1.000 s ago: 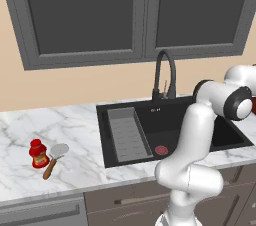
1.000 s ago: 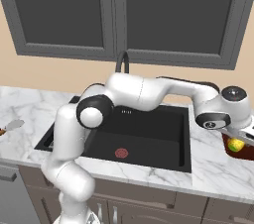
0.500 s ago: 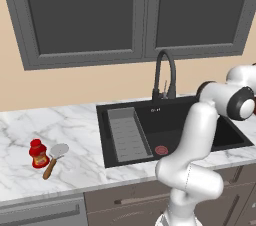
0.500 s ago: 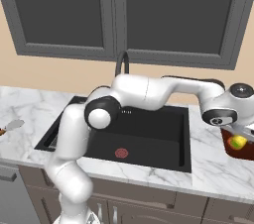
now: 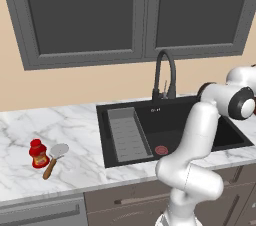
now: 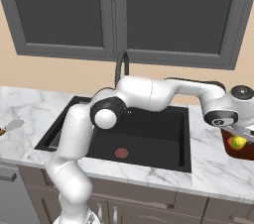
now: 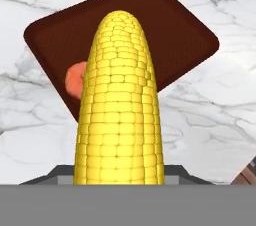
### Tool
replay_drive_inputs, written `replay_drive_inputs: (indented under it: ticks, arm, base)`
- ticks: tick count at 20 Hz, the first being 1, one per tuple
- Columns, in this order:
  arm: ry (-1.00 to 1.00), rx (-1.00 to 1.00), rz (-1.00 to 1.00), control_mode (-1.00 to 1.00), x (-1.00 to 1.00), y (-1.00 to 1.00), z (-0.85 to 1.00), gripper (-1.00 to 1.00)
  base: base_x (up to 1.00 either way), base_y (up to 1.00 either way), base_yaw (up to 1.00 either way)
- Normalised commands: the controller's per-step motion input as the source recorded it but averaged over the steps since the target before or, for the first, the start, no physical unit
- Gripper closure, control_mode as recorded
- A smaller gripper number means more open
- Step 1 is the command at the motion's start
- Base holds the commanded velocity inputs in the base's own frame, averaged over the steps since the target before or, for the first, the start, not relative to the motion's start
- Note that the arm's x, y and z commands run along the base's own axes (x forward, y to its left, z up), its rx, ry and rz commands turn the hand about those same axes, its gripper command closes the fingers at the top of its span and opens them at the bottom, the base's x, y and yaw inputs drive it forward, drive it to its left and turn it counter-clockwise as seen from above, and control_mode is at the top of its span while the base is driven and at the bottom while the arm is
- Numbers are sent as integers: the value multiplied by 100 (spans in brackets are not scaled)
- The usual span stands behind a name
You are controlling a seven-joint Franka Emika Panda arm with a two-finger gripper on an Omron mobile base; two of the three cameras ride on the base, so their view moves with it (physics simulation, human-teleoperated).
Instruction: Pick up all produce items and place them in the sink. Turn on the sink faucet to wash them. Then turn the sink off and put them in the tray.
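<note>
Illumination is even and diffuse with no visible source. Shadows are soft and faint (darkest inside the sink [image 5: 230, 137]). Rendering is sharp throughout, free of glare, motion blur and edge distortion. The corn cob [image 7: 120, 105] shows crisp kernels.

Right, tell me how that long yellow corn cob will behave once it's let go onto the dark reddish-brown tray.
The yellow corn cob looks rigid, so it probably won't flex. Its round, tapered shape suggests it may roll, likely curving toward the narrow tip. The dark reddish-brown tray seems to have a shallow raised rim that could stop it, though it might nudge the small orange-red vegetable already lying there.
</note>
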Motion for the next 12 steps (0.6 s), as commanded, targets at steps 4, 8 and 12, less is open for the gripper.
replay_drive_inputs:
  ticks: [4, 8, 12]
  arm:
    - [0, 0, 0, -100, 15, -10, -11, 100]
    - [1, 0, 0, -100, 24, -17, -11, 100]
    - [2, 0, 0, -100, 24, -22, -6, 100]
  base:
    - [0, 0, 0]
    - [0, 0, 0]
    - [0, 0, 0]
